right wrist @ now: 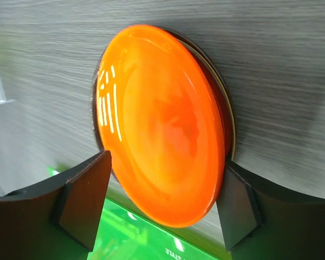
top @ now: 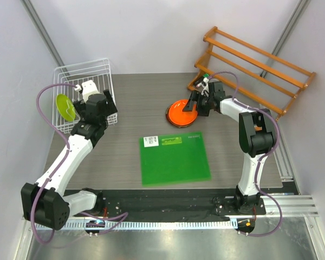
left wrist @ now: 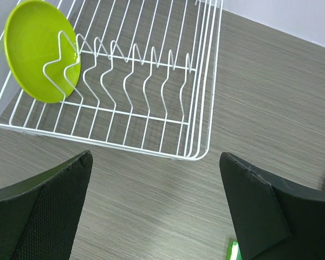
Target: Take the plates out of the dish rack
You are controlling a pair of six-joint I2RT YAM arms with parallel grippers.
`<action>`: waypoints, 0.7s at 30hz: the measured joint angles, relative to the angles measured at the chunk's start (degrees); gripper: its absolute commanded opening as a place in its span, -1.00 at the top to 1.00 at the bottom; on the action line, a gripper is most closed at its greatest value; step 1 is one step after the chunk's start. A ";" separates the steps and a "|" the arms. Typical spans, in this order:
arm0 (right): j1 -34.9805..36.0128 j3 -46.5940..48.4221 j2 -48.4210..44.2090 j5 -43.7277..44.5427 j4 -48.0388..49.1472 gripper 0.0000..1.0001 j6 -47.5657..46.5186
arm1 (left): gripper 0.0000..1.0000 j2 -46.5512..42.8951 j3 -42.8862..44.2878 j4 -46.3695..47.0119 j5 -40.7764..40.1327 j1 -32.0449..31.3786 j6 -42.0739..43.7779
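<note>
hovering left claw spread wide, lime green plate in dish rack ahead-left; right claw spread, orange plate stacked just below.

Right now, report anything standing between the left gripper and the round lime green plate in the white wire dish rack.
Only the rack: its raised wire side, and an upright prong across the plate. Left gripper open.

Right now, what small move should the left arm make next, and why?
Probably ease the left gripper forward over the dish rack toward the lime green plate: its fingers are open and empty, short of the rack's rim, and that plate stands alone among the prongs.
</note>
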 measured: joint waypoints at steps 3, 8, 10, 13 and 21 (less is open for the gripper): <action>0.57 0.92 -1.01 4.35 -3.63 -0.60 -2.25 | -0.99 0.20 0.02 -0.17 0.26 0.63 -0.04; 1.77 1.95 -3.52 12.59 -10.01 -0.63 -5.40 | -0.99 0.72 0.09 -0.55 0.48 2.27 -0.11; 2.38 2.47 -3.98 16.09 -11.98 -0.63 -6.25 | -0.99 1.33 0.37 -0.85 0.50 3.48 -0.15; 3.26 3.06 -4.37 20.90 -14.32 -0.64 -7.48 | -0.99 2.51 0.85 -1.07 0.48 5.09 -0.17; 4.24 2.84 -6.27 28.35 -16.22 -0.66 -8.39 | -0.99 4.37 2.29 -1.18 1.33 11.63 -0.11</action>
